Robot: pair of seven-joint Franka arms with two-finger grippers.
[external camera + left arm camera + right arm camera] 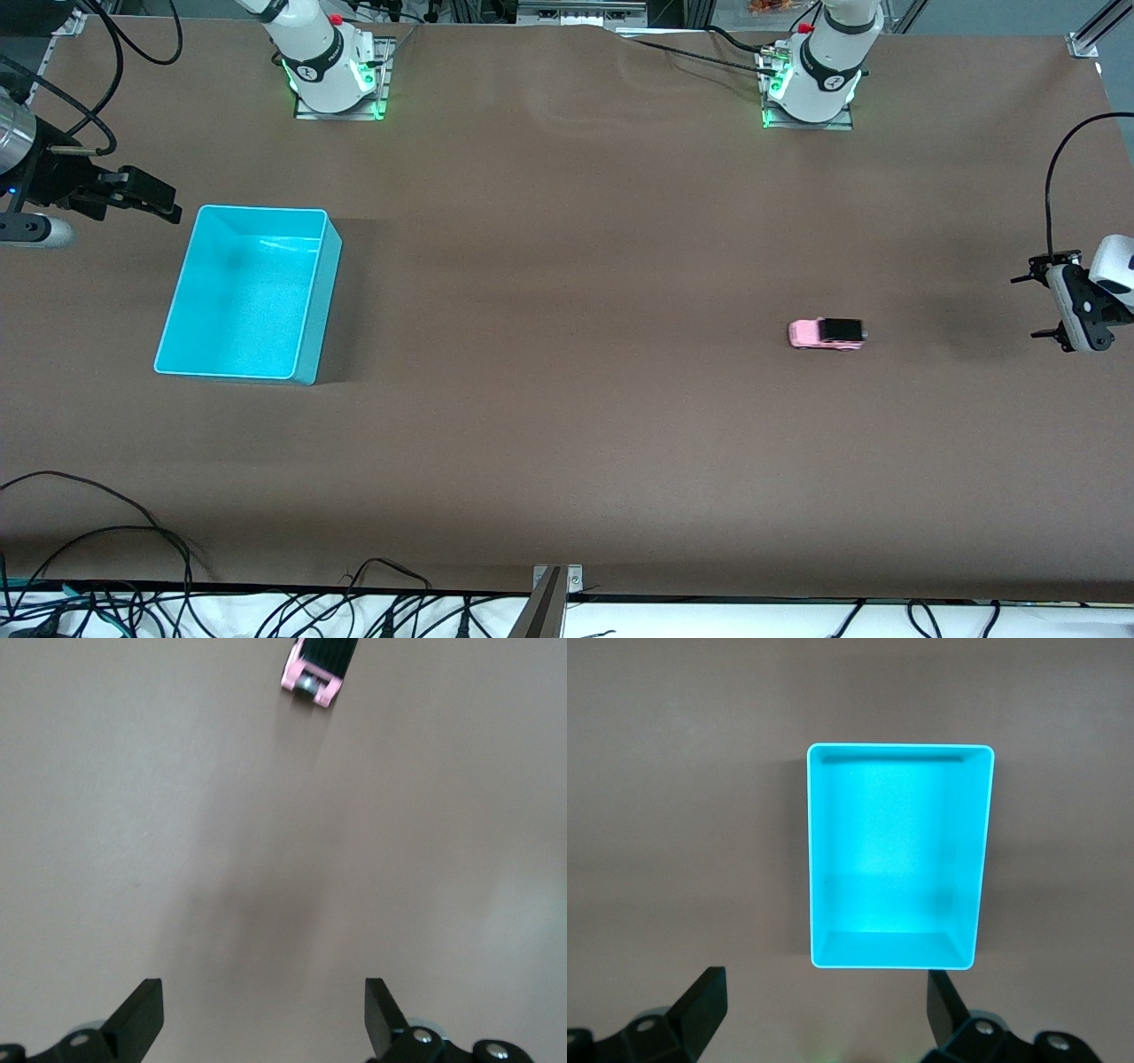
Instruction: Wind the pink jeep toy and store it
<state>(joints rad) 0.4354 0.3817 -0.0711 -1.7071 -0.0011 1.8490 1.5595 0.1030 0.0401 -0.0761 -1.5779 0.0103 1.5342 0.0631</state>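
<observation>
The pink jeep toy (826, 333) is small, light pink with a black roof. It stands alone on the brown table toward the left arm's end, and shows in the left wrist view (317, 669). My left gripper (1036, 307) hangs open and empty above the table's end, apart from the jeep; in its own view (263, 1014) the jaws stand wide. The turquoise bin (250, 292) is empty at the right arm's end. My right gripper (158, 199) is open and empty beside the bin's corner; its view (826, 1008) looks down on the bin (897, 850).
The arm bases (332, 66) (811, 75) stand along the table's edge farthest from the front camera. Cables (133, 549) lie along the table's edge nearest the front camera. Bare brown table (567, 310) lies between bin and jeep.
</observation>
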